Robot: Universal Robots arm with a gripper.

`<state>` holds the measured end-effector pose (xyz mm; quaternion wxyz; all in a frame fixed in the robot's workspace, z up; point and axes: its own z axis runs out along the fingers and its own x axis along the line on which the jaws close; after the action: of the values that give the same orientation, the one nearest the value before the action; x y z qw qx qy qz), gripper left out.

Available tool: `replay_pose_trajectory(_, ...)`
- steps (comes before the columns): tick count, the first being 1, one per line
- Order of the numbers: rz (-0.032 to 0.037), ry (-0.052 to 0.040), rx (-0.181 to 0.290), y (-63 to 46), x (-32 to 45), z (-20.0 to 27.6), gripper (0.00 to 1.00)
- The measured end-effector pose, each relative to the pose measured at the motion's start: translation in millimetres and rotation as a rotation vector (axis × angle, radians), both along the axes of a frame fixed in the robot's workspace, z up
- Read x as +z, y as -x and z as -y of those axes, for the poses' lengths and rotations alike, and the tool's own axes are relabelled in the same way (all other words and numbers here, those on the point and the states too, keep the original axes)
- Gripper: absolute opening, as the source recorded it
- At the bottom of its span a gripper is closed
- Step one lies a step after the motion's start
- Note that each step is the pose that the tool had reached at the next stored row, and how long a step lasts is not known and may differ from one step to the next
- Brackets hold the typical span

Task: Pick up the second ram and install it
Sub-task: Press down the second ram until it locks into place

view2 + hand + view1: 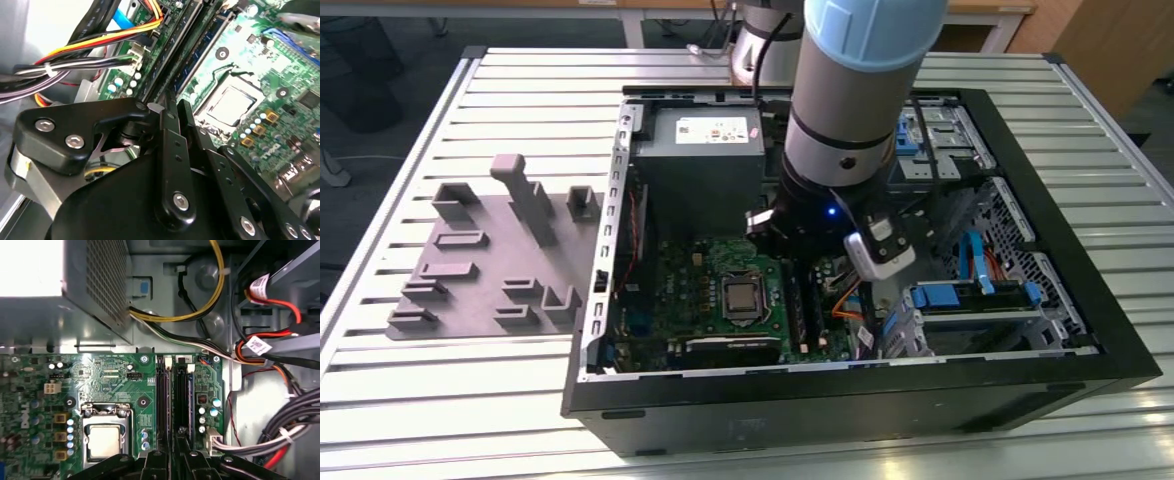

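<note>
A slatted metal table (pixel 480 90) reflects bright light; beyond its far edge stands wooden furniture (pixel 1107 35) on dark floor (pixel 387 60).

Pincer (pixel 172 447) tips cut off by edge; grip on second ram (pixel 182 395) unclear.

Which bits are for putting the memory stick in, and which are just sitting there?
For the job:
gripper, low over the memory slots
ram stick, standing in the slots
empty slot rail beside it

Just sitting there:
grey fixture block, outside the case
processor
power supply
yellow cable
</note>
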<state>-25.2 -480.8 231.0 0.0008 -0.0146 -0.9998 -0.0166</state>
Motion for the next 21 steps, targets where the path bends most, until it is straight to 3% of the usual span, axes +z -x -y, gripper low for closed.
replay_pose_trajectory(4,0.0000,-0.0002,0.000,0.0,7.4,0.0,0.21)
replay_pose_trajectory(9,0.0000,-0.0002,0.000,0.0,7.5,0.0,0.11)
replay_pose_trajectory(21,0.0003,-0.0002,0.000,0.0,4.6,0.0,0.11)
